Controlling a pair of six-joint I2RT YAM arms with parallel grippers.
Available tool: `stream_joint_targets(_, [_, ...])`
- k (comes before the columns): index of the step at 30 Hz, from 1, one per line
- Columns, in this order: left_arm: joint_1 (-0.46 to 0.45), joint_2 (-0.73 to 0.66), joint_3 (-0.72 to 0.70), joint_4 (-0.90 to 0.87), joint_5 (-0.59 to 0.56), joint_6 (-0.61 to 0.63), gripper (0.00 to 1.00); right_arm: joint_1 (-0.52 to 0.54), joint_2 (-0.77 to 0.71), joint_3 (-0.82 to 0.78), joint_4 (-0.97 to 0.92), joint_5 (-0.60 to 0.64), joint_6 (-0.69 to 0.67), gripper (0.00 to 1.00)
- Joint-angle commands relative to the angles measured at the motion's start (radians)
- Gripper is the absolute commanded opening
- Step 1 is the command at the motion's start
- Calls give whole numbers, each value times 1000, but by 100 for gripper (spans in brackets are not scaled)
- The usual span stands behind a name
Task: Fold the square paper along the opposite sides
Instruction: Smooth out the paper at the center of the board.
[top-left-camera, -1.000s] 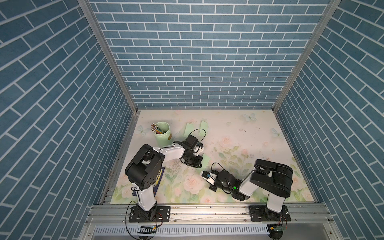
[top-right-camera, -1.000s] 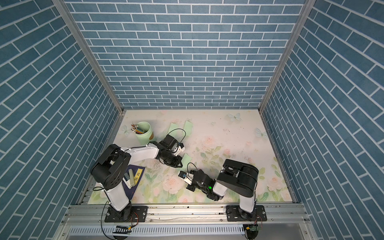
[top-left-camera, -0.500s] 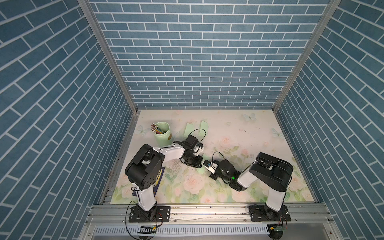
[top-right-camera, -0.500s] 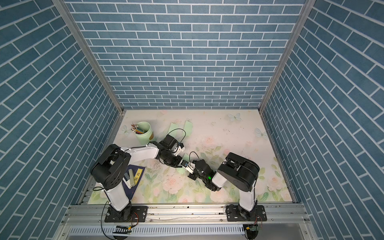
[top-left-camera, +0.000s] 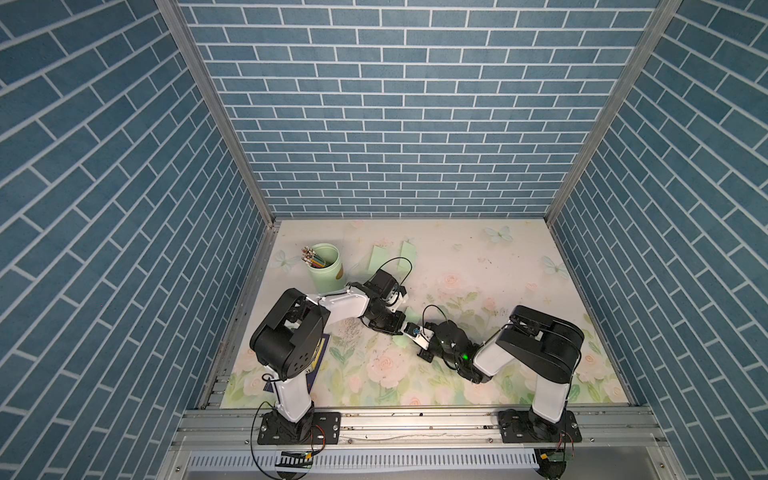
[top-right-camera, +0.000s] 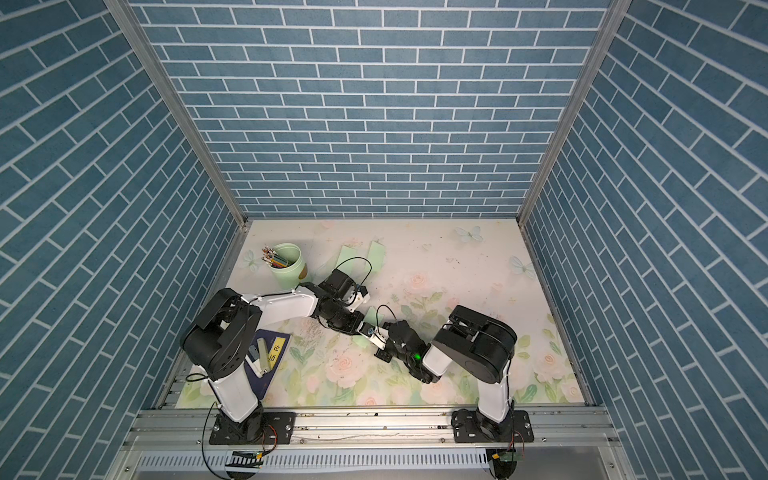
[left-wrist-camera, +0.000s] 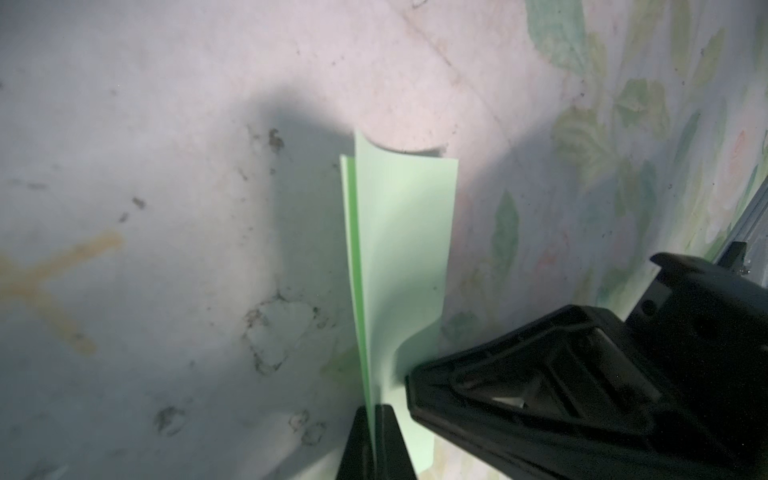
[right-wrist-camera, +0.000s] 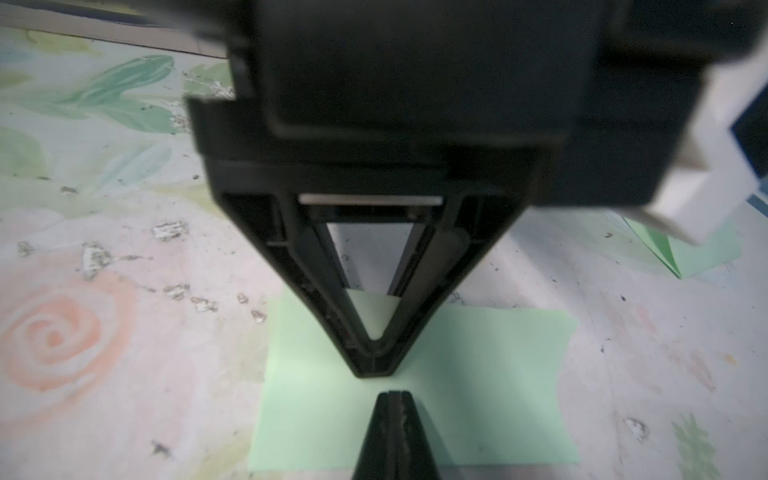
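The square paper (left-wrist-camera: 399, 257) is light green and doubled over, its two layers standing up from the mat. My left gripper (left-wrist-camera: 372, 411) is shut on the paper's edges. In the right wrist view the paper (right-wrist-camera: 478, 374) spreads flat under both tips. My right gripper (right-wrist-camera: 392, 395) is shut with nothing in it, its tip on or just over the paper, almost touching the left gripper (right-wrist-camera: 374, 370). In both top views the two grippers meet tip to tip mid-table, left gripper (top-left-camera: 402, 328) (top-right-camera: 356, 327), right gripper (top-left-camera: 412, 332) (top-right-camera: 366, 333); only slivers of paper (top-left-camera: 400, 341) (top-right-camera: 360, 341) show there.
A green cup of pencils (top-left-camera: 324, 270) (top-right-camera: 286, 266) stands at the back left. Two folded green papers (top-left-camera: 378, 258) (top-right-camera: 376, 251) lie behind the left arm. A dark blue book (top-right-camera: 266, 357) lies by the left arm's base. The floral mat (top-left-camera: 478, 266) covers the table.
My right arm has swung its shut gripper from the front middle straight back, up to the left gripper and onto the paper. The left arm has held still.
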Motion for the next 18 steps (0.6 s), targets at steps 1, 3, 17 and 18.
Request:
stream_joint_targets(1, [8, 42, -22, -56, -94, 13, 0, 33, 10, -38, -143, -19, 9, 0])
stream_joint_targets(3, [8, 42, -19, -58, -94, 13, 0, 43, 7, -48, -147, -19, 20, 0])
stream_joint_targets(17, [8, 32, -23, -56, -92, 10, 0, 112, -21, -74, -224, -3, 43, 0])
stream_joint_targets(18, [9, 30, -22, -56, -94, 10, 0, 118, -17, -71, -229, -2, 43, 0])
